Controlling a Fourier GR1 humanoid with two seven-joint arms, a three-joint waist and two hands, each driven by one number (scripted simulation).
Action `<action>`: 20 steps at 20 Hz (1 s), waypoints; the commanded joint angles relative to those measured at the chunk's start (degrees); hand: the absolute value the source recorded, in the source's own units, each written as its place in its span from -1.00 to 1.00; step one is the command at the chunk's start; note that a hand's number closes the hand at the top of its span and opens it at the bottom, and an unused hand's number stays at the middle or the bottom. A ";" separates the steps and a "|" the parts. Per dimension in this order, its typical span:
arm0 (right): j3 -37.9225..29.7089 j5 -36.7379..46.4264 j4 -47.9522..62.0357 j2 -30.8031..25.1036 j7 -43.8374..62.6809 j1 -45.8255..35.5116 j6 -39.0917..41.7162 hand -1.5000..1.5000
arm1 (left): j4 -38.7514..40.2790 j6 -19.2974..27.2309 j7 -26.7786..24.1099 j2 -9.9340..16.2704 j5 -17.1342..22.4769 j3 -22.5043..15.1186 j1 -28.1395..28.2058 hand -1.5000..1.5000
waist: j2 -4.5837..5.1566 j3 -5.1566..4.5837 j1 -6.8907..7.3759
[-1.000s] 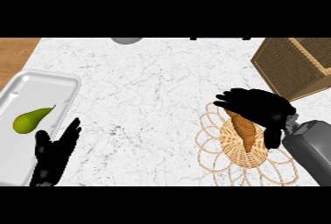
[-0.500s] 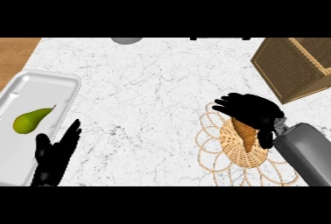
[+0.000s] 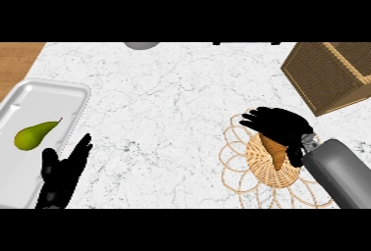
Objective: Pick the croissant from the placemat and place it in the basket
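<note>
Right robot hand (image 3: 279, 128) over croissant (image 3: 274, 148) on placemat (image 3: 262, 164), basket (image 3: 330, 73) beyond placemat, pear (image 3: 33, 135) in tray (image 3: 51, 98) far left, left robot hand (image 3: 64, 171) spread.

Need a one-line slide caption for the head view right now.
Right hand hovers over the croissant on the woven placemat; basket waits beyond.

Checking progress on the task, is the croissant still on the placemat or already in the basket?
On the placemat: the croissant lies at its woven middle under the right hand. The basket holds nothing visible.
</note>
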 commanded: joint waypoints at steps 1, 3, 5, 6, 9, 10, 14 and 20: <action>-0.80 0.94 -0.34 1.31 -1.34 0.99 -0.33 -1.00 | 8.25 -2.15 -0.69 -0.65 0.95 2.05 -2.01 0.00 | 0.43 -0.62 -0.35; -1.85 2.06 4.30 2.11 -3.15 -2.02 -1.84 -1.00 | 2.60 -1.35 -0.08 -0.92 -0.40 0.20 3.21 0.00 | 0.44 -0.58 0.33; -2.73 2.47 6.81 0.62 -6.30 -2.14 -2.62 -1.00 | 6.22 -3.12 -1.78 -0.47 0.38 2.19 0.12 0.00 | 0.49 -0.60 0.12; -0.58 5.26 8.98 4.80 -2.48 -0.09 -6.66 -1.00 | 3.44 -1.55 -0.58 -1.15 -1.36 0.38 2.17 0.00 | 0.50 -0.57 0.34; -2.96 4.96 7.87 2.79 -4.52 -0.27 -4.86 -1.00 | 2.83 -2.35 0.09 -1.20 -0.95 1.18 2.38 0.00 | 0.42 -0.59 0.12; -2.46 5.65 8.41 2.79 -5.72 -1.60 -4.15 1.00 | 4.75 -1.86 2.43 -1.66 -0.95 1.63 -2.14 0.00 | 0.47 -0.59 -0.06; -0.79 8.18 4.01 1.24 -9.12 0.32 -8.94 1.00 | 2.49 -1.50 1.95 -2.02 -1.63 1.49 1.19 0.00 | 0.35 -0.59 -0.16; -1.18 12.15 7.95 2.79 -10.48 0.58 -14.94 1.00 | 4.64 -3.23 0.61 -1.59 -1.55 3.19 1.04 0.00 | 0.42 -0.59 -0.02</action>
